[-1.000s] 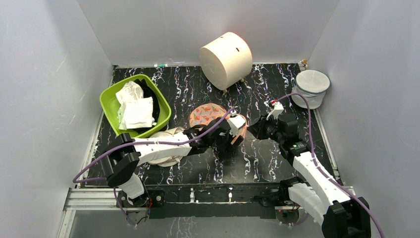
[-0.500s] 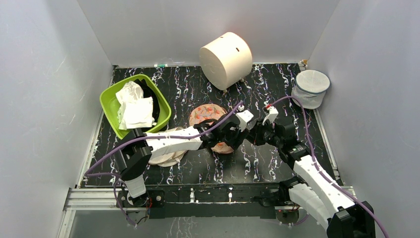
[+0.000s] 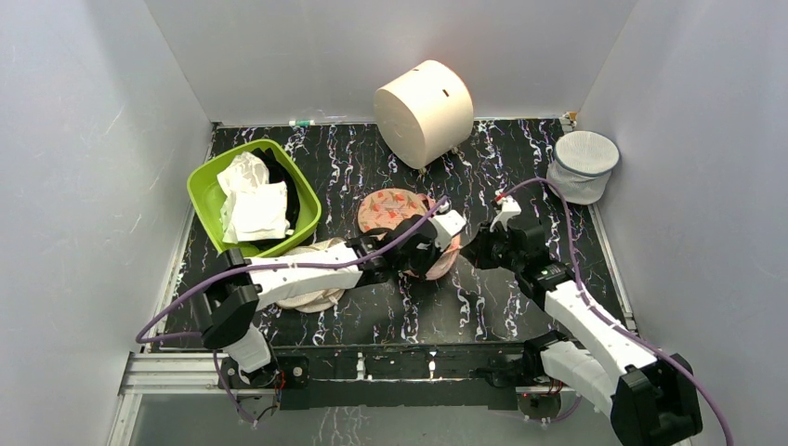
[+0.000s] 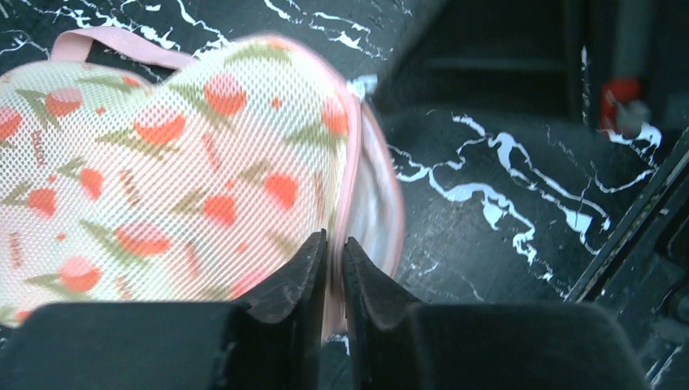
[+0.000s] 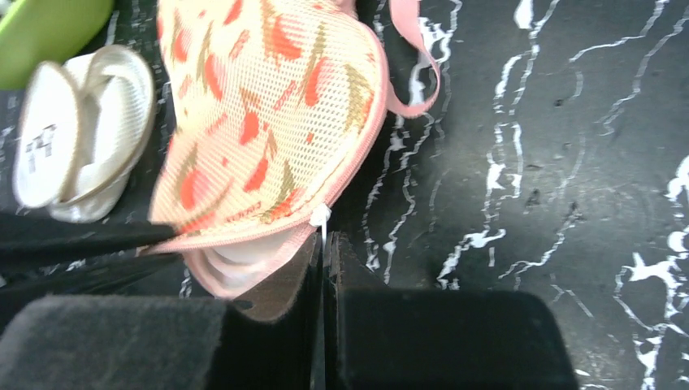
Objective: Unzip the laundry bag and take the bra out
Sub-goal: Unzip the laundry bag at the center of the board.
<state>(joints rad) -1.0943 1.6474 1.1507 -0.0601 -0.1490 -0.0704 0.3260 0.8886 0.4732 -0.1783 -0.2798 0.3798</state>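
Pinching the pink rim of the laundry bag [image 4: 162, 162], the left claw [image 4: 335, 244] has its two fingers drawn almost together with the edge trapped between them. This grip reads as an anchor, so the soft case does not slide or fold when the zip is pulled. The right claw [image 5: 325, 242] is squeezed fully shut. The small white zip tab [image 5: 320, 217] runs straight down into its fingertips, so it appears to be holding the tab, though the pinch point itself is hidden. The two claws meet at the same side of the bag, one from each flank, which puts the bracing grip just beside the pulling one. Close to the tab the rim is parted a little and a pale inner layer shows in the gap. The rest of the zip in view looks closed, so the unzipping seems to be at an early stage. The bag lies near the middle of the dark marbled table [image 3: 372, 321], its pink loop [image 5: 414, 73] at the end away from the claws. No red garment shows anywhere, so the bra is presumably inside, out of sight. Plain beige discs [image 5: 81, 130] lie just beside the bag, and a green tub [image 3: 200, 186] of white cloths stands further left
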